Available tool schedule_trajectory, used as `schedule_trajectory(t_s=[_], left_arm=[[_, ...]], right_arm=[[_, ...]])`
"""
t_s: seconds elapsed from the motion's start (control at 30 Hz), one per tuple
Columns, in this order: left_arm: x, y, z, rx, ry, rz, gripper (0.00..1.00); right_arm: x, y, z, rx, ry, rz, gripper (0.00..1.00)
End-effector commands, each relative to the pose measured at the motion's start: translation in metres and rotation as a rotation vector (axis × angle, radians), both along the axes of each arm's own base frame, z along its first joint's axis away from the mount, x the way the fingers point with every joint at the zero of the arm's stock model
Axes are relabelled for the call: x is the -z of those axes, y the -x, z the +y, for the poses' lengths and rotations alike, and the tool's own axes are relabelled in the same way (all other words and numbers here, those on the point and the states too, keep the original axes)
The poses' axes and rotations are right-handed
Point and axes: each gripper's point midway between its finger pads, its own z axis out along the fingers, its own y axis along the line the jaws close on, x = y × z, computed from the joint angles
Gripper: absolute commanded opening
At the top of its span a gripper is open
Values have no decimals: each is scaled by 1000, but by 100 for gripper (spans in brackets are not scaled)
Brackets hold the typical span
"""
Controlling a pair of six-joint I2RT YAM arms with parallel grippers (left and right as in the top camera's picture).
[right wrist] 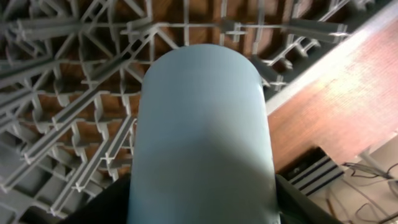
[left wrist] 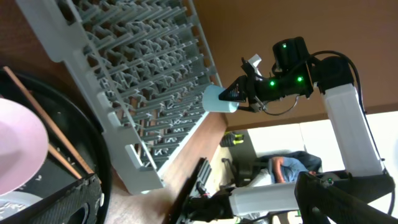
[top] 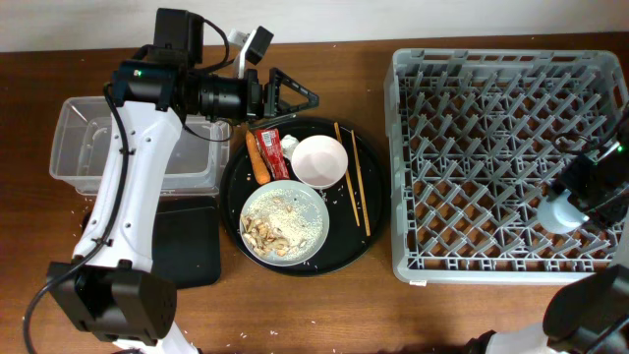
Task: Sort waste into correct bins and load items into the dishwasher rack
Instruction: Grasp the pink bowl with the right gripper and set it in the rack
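My right gripper (top: 573, 200) is partly open around the small light-blue cup (top: 555, 214) over the right front part of the grey dishwasher rack (top: 491, 118). The cup fills the right wrist view (right wrist: 202, 137) and also shows in the left wrist view (left wrist: 219, 99). My left gripper (top: 295, 98) is open and empty above the far edge of the round black tray (top: 369, 231). On that tray lie a red wrapper (top: 267, 143), a carrot (top: 257, 160), a white tissue (top: 290, 146), a white bowl (top: 319, 161), chopsticks (top: 355, 192) and a pale plate (top: 310, 234) with food scraps (top: 263, 234) and rice.
The clear tub (top: 84, 147) stands at the left, partly under my left arm. The shallow black rectangular tray (top: 192, 246) lies in front of it. A few rice grains lie on the table near the tub. The rack's front wall is near the table edge.
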Motion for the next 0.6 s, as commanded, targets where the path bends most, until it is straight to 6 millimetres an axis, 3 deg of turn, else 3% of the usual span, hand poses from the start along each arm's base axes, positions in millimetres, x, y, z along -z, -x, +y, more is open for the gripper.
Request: schedule_trajectory(t_s=[0.0,0.03,0.1,0.17,0.27,0.3,0.33,0.37,0.43,0.47,0.5,0.57], left_arm=[[8,-7,5,-27,-46,-10,99],[9,-6,5,-27,-47,-5,99],[9,-6,5,-27,-48,-3,99],[18,-10,9,-57,-104,-2,99],[57,-14,31,-166,-368,41,95],[63,-13,40,-191,-420,50,89],[58,-14,50,-226,-442,35,81],[48,-15,68,-283,-499,9,80],[15,-10,125,-476,-714,-89,81],[-9,0,157,-595,-843,-160,93],[-25,10,175,-670,-913,-205,99],[-50,34,195,-756,-969,-265,99]], right_arm=[[16,-6,9,-8,-61,36,77],[14,-10,12,-16,-67,17,83],[1,-19,14,-40,-77,-47,85],[-22,-36,42,-174,-159,-203,85],[-80,-69,140,-529,-195,-496,80],[-86,-79,195,-692,-216,-538,77],[-79,-88,248,-833,-250,-548,68],[-68,-94,272,-856,-245,-525,64],[-18,-115,325,-888,-216,-440,57],[7,-122,342,-883,-217,-395,54],[33,-128,353,-870,-217,-354,52],[97,-147,366,-846,-210,-284,47]])
